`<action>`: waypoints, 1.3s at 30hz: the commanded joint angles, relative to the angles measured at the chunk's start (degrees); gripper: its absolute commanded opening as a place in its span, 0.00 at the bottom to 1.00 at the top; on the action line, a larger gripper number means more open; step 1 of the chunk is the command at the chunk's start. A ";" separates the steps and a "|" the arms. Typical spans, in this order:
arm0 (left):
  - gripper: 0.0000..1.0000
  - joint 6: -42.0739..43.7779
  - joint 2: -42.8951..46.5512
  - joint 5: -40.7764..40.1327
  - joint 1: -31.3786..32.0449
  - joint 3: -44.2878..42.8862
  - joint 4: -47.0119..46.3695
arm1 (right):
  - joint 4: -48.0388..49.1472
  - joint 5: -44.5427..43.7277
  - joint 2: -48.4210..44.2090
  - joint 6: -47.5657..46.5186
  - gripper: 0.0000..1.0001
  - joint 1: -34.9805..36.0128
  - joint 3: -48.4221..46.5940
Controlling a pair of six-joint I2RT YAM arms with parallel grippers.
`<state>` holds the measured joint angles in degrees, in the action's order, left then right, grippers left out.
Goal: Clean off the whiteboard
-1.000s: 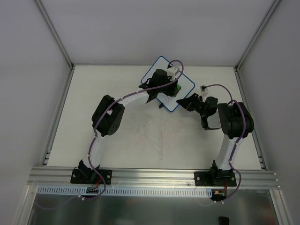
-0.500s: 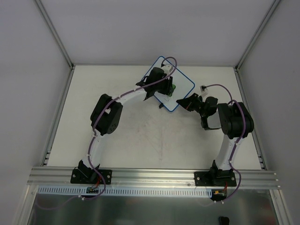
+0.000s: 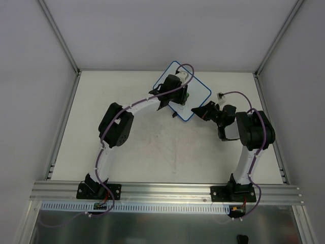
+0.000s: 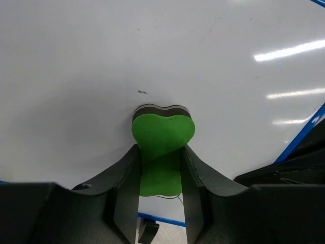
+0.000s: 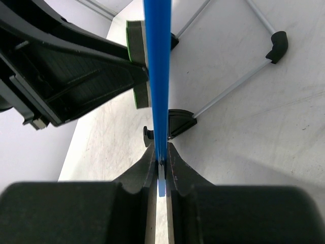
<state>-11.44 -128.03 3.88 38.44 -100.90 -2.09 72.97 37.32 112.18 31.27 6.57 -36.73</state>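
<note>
The whiteboard (image 3: 199, 90) stands tilted at the back middle of the table, white with a thin blue rim. My left gripper (image 3: 183, 96) is shut on the green eraser (image 3: 187, 95) and presses it against the board's face. In the left wrist view the eraser (image 4: 162, 133) sits between the fingers of my left gripper (image 4: 160, 152), against the white board (image 4: 152, 51), with a tiny black mark (image 4: 143, 92) just above it. My right gripper (image 3: 197, 113) is shut on the board's lower right edge. In the right wrist view my right gripper (image 5: 160, 158) pinches the blue rim (image 5: 157, 61) edge-on.
Behind the board, thin wire stand legs with black feet (image 5: 277, 43) rest on the table. A black foot (image 5: 180, 122) sits by the pinched rim. White enclosure walls (image 3: 56, 40) surround the table and an aluminium rail (image 3: 162, 190) runs along the near edge.
My left gripper has slid the eraser a little to the left across the board. The right arm and the board have not moved.
</note>
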 commanded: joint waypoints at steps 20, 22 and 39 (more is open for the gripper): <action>0.00 -10.52 3.22 1.22 3.05 16.70 8.77 | 14.83 1.79 -1.53 0.55 0.00 0.46 -0.89; 0.00 -10.53 3.40 1.13 2.96 16.53 8.42 | 14.83 1.79 -1.35 0.81 0.00 0.46 -1.06; 0.00 -15.62 6.29 10.35 -5.73 18.72 -8.44 | 14.83 1.88 -1.44 0.64 0.00 0.46 -1.06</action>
<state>-25.47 -122.54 14.17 35.62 -84.66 -8.23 73.14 37.34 112.18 31.03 6.70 -36.73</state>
